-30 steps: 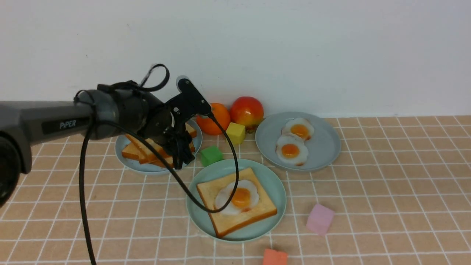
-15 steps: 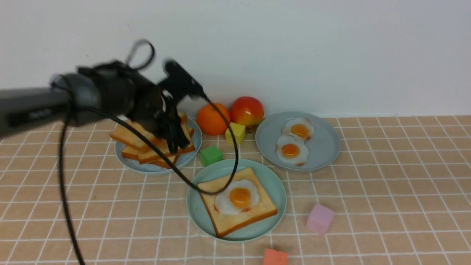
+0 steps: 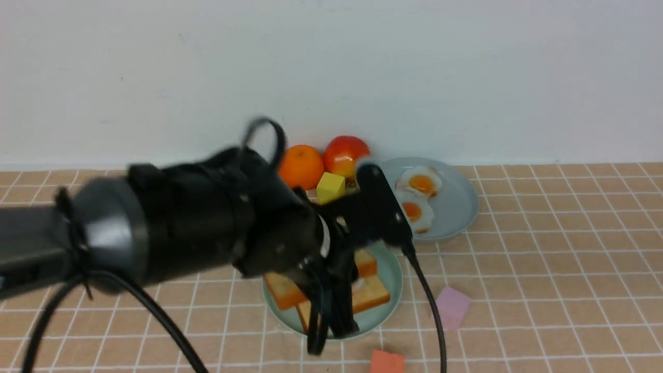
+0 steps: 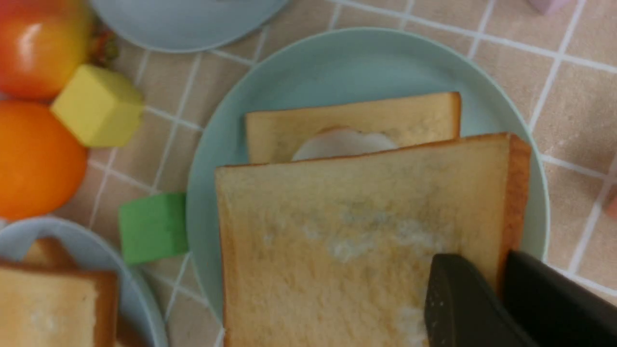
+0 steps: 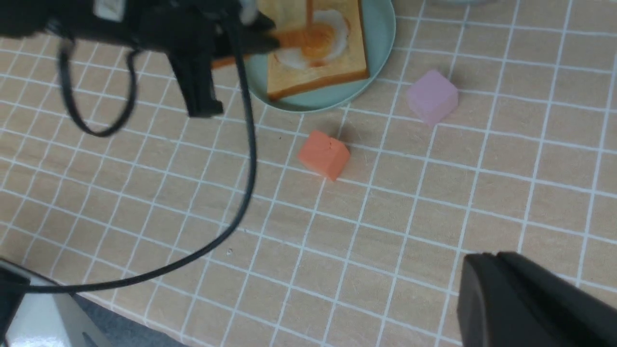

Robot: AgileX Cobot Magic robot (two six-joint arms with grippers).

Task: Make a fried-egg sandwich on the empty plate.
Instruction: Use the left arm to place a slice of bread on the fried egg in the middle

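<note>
— Now, on the left tool (image 4: 499,282): pinching anything?

— Clamped on a toast slice (image 4: 347,250) by its crust edge, over the green plate (image 4: 337,62) (blurred from the front, sharp from the wrist).

— And underneath?

— Lying flat on that plate, a second toast slice (image 4: 289,130), topped with a fried egg (image 4: 342,142), both largely covered by the held one in the wrist view. Cannot tell whether touching it or hanging just clear.

— And the right tool (image 5: 487,274)?

— Pressed together, gripping nothing, high over bare tabletop (image 5: 385,231), well apart from the green plate, with an orange-red block (image 5: 324,154) and a pink block (image 5: 431,96) lying between.

— Anything else round the plate?

— Just beside its rim, a green block (image 4: 153,226), then a grey-blue plate (image 4: 14,236) stacked with more toast. Near those, a yellow block (image 4: 99,106), an orange (image 4: 33,159) and a red apple (image 4: 38,43). Further back on the right, a second grey-blue plate (image 3: 456,207) carrying two eggs.
</note>
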